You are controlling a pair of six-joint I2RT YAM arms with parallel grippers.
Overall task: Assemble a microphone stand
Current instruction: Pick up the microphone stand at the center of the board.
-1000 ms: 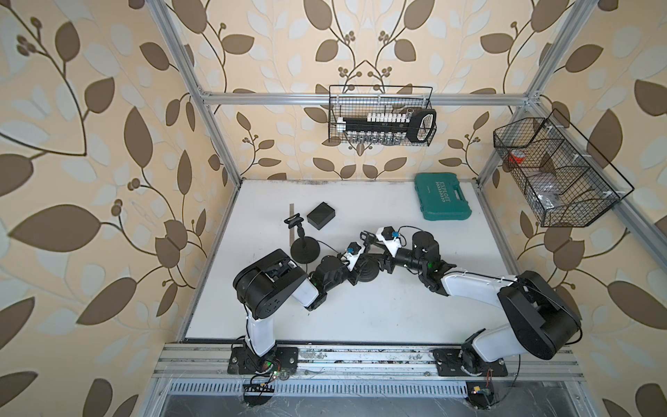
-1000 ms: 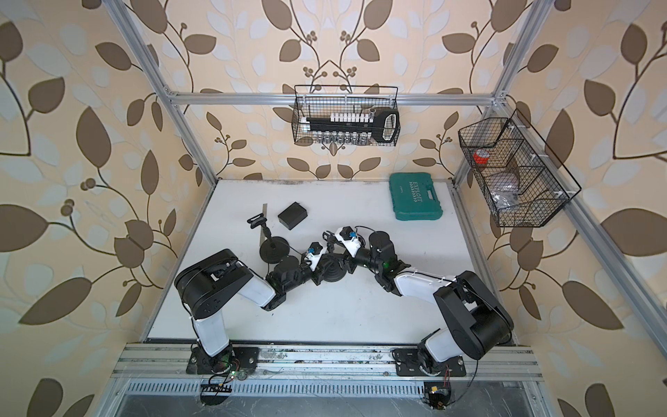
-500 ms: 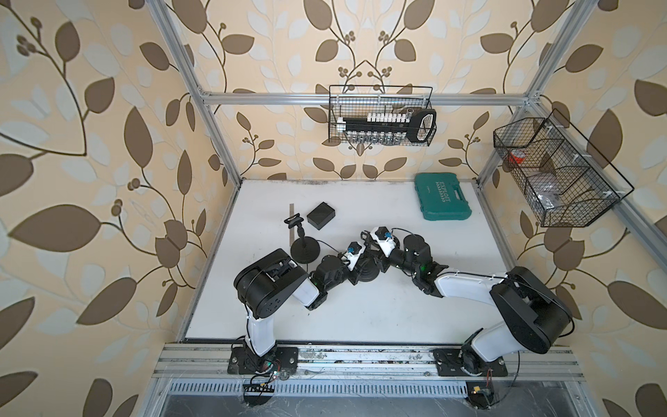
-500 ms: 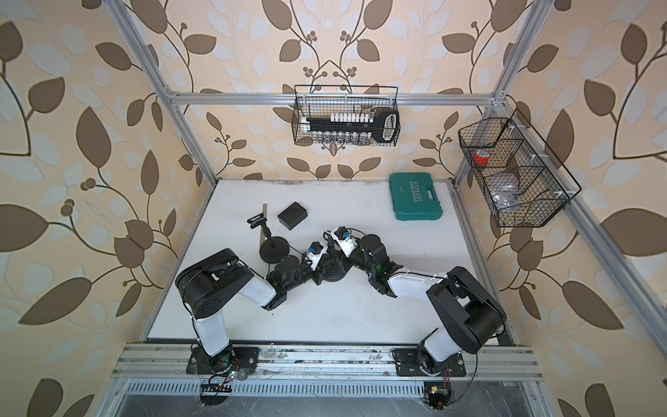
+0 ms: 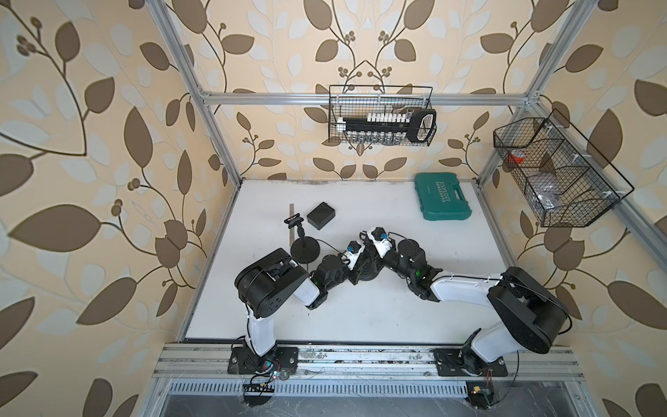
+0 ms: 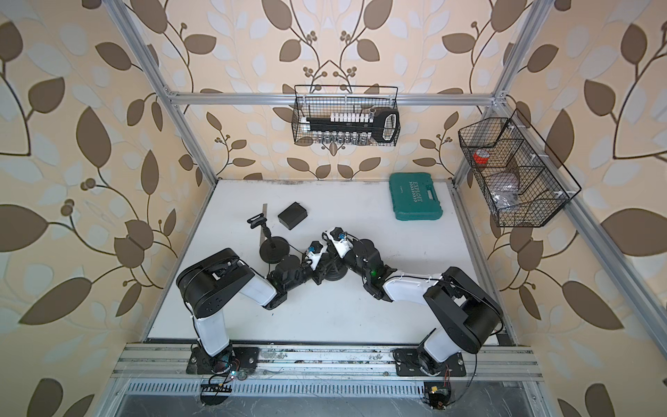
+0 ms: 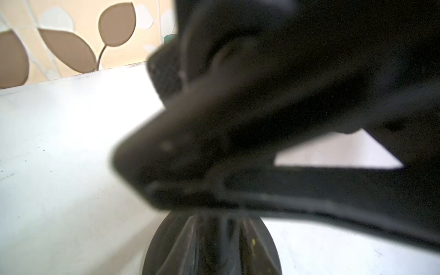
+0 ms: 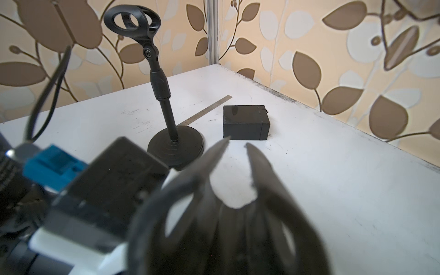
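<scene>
Op: Arms, left to right?

Obs: Your left arm [image 5: 269,289] is folded tight over the desk's [image 5: 361,325] front-left part, forearm low, reaching right. Your left gripper [image 5: 357,272] sits at the loose round base [image 7: 212,247], mid-desk. Its wrist view is a blur of dark fingers [image 7: 285,197] over the ribbed disc; cannot tell whether they are spread or pinching. Your right arm [image 5: 465,290] reaches in long from the front-right corner, wrist dipped. Your right gripper [image 8: 237,144] faces the left one over that base: fingers closed on the upper part of a second microphone stand, with its clip.

Op: The stand? Room to move?

Obs: The microphone stand [image 8: 164,95] is upright, clip [image 8: 145,33] on top, near the left edge, just beside your left arm. A steel ruler [image 8: 209,108] lies flat, one end at its foot; a black box [image 5: 321,216] just beyond, toward the far edge. A green case [image 5: 443,196] sits in the far-right corner, well apart from both arms. Open desk: the front strip, and the far edge between box and case.
</scene>
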